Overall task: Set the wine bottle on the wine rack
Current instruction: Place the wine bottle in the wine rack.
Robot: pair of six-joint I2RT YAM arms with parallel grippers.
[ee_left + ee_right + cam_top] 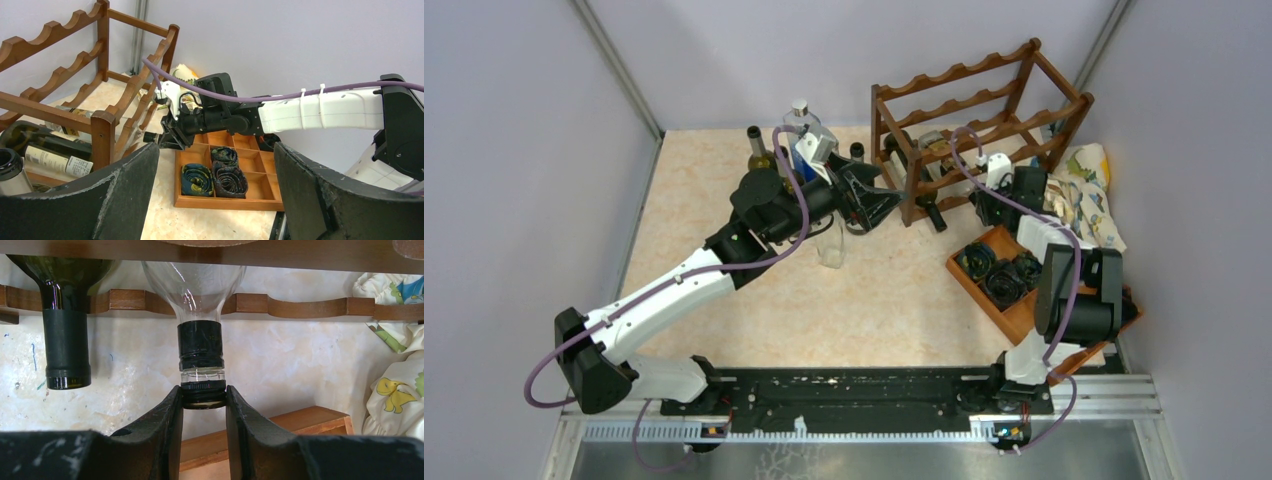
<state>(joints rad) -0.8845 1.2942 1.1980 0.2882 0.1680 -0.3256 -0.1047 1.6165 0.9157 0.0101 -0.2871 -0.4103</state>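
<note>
My right fingers (pixel 160 435) pinch the dark cap at the mouth of the clear wine bottle (pixel 200 347), one finger on either side of it. The bottle lies on its side in the lowest tier of the wine rack (pixel 300 305), its shoulder under the scalloped rail and its neck poking out toward me, just above the surface (pixel 280 365). To its left a dark green bottle (pixel 66 350) lies the same way in the next cradle.

My left fingers (pixel 125 200) are spread wide with nothing between them. They hover to the left of the rack, apart from it.

I judge the task nearly done. The bottle is in its cradle, though I cannot see whether its far end sits fully home. What is left is to let go of the cap and draw my right arm back without dragging the neck out.

The count:
- One rack, with three tiers as far as I can make out.
- Two bottles in it that I can see.
- At least five standing bottles (pixel 799 115) to the rack's left, behind my left arm.
- One wooden tray (pixel 225 202) to the near right, holding at least four rolled cloths (pixel 194 180).
- One dinosaur-print cloth (pixel 395 385) at the far right.
</note>
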